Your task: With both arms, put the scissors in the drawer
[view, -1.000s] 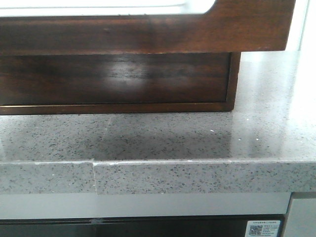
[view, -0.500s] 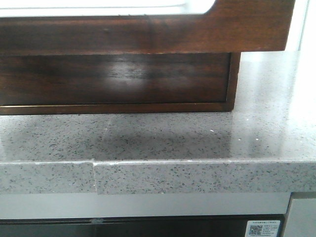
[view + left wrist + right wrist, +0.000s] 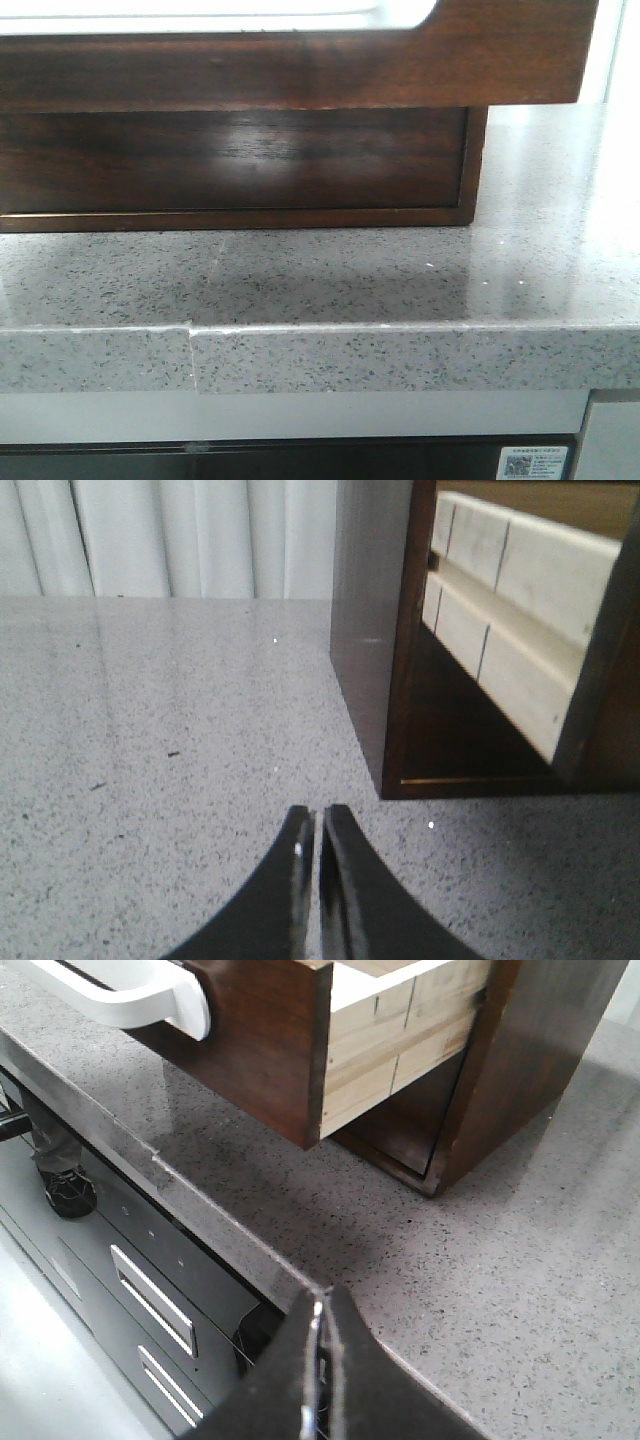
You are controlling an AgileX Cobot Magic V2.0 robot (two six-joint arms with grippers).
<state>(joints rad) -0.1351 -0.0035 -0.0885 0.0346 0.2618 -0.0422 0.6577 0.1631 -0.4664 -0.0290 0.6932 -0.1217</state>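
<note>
Countertop (image 3: 330, 275): grey speckled stone, glossy, w/ a vertical seam in its front edge (image 3: 191, 358) left of centre. Below the edge, a dark appliance front w/ a QR sticker (image 3: 533, 463) at lower right. In the right wrist view the same counter (image 3: 480, 1260) runs above dark glossy cabinet fronts w/ two horizontal metal pulls (image 3: 152, 1298). Pale vertical curtain folds (image 3: 180, 535) stand behind the counter in the left wrist view.

Drawer (image 3: 300, 68): dark brown glossy wood front, pulled out and overhanging the counter, wide round-cornered white handle on it. Pale wood side wall (image 3: 395, 1045) visible in the right wrist view, also (image 3: 520, 630) in the left wrist view. Cabinet body (image 3: 240, 165) sits on the counter beneath it; its right corner (image 3: 475, 165) ends short of the counter's right end.

Clearances: open stone to the right of the cabinet and a bare strip between the cabinet base and the counter's front edge. Open stone also spreads beside the cabinet's side panel (image 3: 365, 670) in the left wrist view.

Left gripper (image 3: 318, 825): fingers together, nothing between them, over bare stone near the cabinet's lower corner.

Right gripper (image 3: 322, 1305): fingers together, nothing held, above the counter's front edge.

Scissors: not visible in any view; location cannot be told.
</note>
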